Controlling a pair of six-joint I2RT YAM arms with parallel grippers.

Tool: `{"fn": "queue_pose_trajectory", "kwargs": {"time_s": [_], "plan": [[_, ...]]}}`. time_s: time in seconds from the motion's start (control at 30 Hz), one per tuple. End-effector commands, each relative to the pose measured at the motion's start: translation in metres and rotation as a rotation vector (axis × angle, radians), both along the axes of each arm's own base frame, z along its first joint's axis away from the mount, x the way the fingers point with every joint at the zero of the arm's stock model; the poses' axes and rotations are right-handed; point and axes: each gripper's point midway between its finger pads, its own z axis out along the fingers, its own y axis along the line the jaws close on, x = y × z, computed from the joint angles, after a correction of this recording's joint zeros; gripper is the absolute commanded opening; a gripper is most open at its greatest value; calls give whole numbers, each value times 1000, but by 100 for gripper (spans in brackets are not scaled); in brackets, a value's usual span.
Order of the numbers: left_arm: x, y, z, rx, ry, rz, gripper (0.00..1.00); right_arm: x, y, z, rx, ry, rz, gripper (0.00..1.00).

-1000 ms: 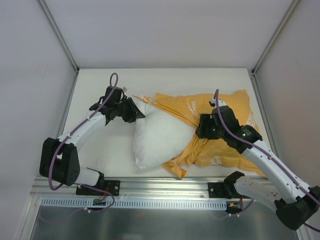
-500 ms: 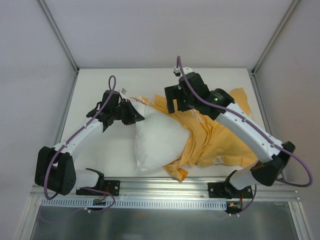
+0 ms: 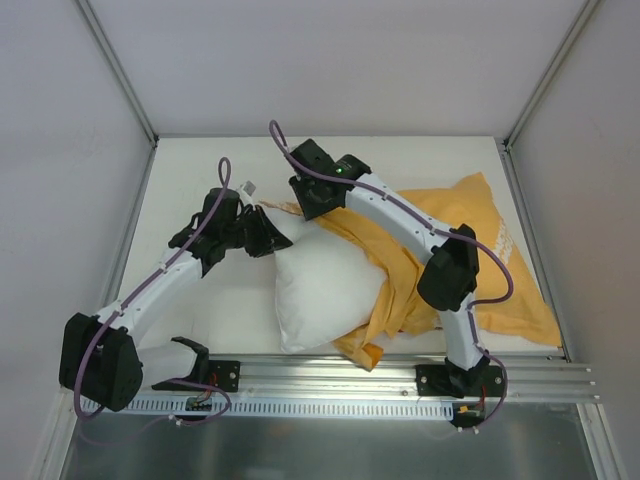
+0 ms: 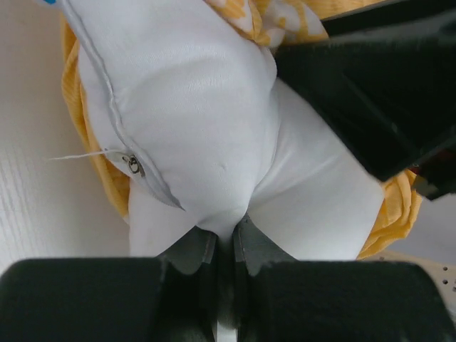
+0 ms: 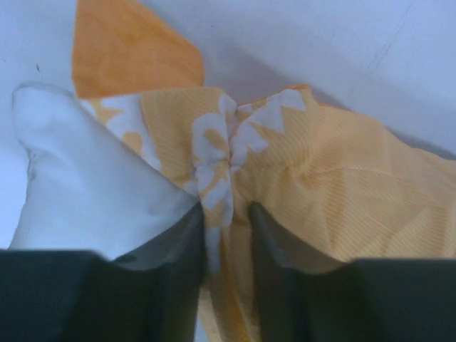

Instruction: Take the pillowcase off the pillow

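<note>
A white pillow [image 3: 325, 280] was seen on the table [image 3: 190, 165], its orange pillowcase [image 3: 485, 235] bunched toward three o'clock. The pillow's eleven o'clock corner was pinched by the left gripper [image 4: 224, 239], the right gripper closing on a pillowcase fold. A thin pinch could be lost when pulled.

Left gripper [image 3: 269, 232] clamped, right gripper [image 3: 305, 206] still closing, arms angled toward each other.

Orange-yellow pillowcase [image 3: 485, 215] with white print patches; plain white pillow [image 3: 325, 285]; cream table [image 3: 420, 158].
</note>
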Motion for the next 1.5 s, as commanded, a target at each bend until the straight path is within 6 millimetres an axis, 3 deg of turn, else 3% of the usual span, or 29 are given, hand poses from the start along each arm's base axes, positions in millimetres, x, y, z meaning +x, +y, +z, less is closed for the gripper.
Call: {"fn": "queue_pose_trajectory", "kwargs": {"time_s": [0.0, 0.1, 0.13, 0.3, 0.33, 0.37, 0.47, 0.57, 0.63, 0.77, 0.8, 0.83, 0.9, 0.93, 1.0, 1.1, 1.2, 1.27, 1.3, 1.33, 1.43, 1.47], "plan": [[-13, -11, 24, -71, -71, -60, 0, 17, -19, 25, 50, -10, -72, 29], [-20, -10, 31, -94, -90, -60, 0, 29, -36, 28, 57, -12, -112, 6], [-22, -8, 35, -98, -102, -55, 0, 29, -44, 21, 39, 1, -126, 1], [-27, 6, 58, -110, -174, -9, 0, 46, -114, 13, 35, 20, -318, 1], [-27, 8, 62, -117, -180, -3, 0, 47, -125, 29, 75, -20, -342, 1], [-29, 10, 66, -127, -190, 2, 0, 43, -142, 17, 56, 2, -371, 1], [-32, 20, 77, -143, -212, 22, 0, 47, -206, 23, 79, -16, -518, 1], [-33, 26, 87, -157, -228, 45, 0, 42, -239, 26, 132, -23, -592, 1], [-31, 24, 97, -175, -231, 52, 0, 42, -239, 31, 155, -30, -593, 1], [-15, 20, 114, -183, -236, 69, 0, 35, -219, 49, 183, -36, -544, 2], [-12, 21, 116, -183, -231, 83, 0, 32, -213, 58, 192, -47, -527, 11], [-6, 21, 114, -176, -221, 99, 0, 29, -210, 65, 199, -60, -515, 43], [7, 24, 111, -151, -210, 140, 0, 16, -205, 85, 217, -106, -488, 82], [11, 26, 108, -141, -197, 156, 0, 11, -204, 91, 225, -118, -481, 87], [22, 31, 109, -132, -188, 179, 0, -8, -207, 112, 263, -162, -467, 92], [36, 34, 105, -123, -162, 197, 0, -33, -214, 103, 271, -160, -451, 98], [48, 44, 101, -114, -140, 223, 0, -76, -237, 75, 236, -146, -451, 96], [53, 54, 102, -113, -141, 243, 0, -93, -246, 63, 224, -130, -452, 96], [57, 63, 102, -116, -138, 264, 0, -105, -249, 66, 254, -140, -446, 96], [58, 68, 103, -117, -139, 271, 0, -115, -250, 51, 248, -108, -442, 96], [59, 83, 110, -107, -166, 281, 0, -135, -249, 42, 294, -86, -428, 96], [59, 87, 111, -98, -175, 283, 0, -139, -252, 30, 279, -64, -437, 96]]}}
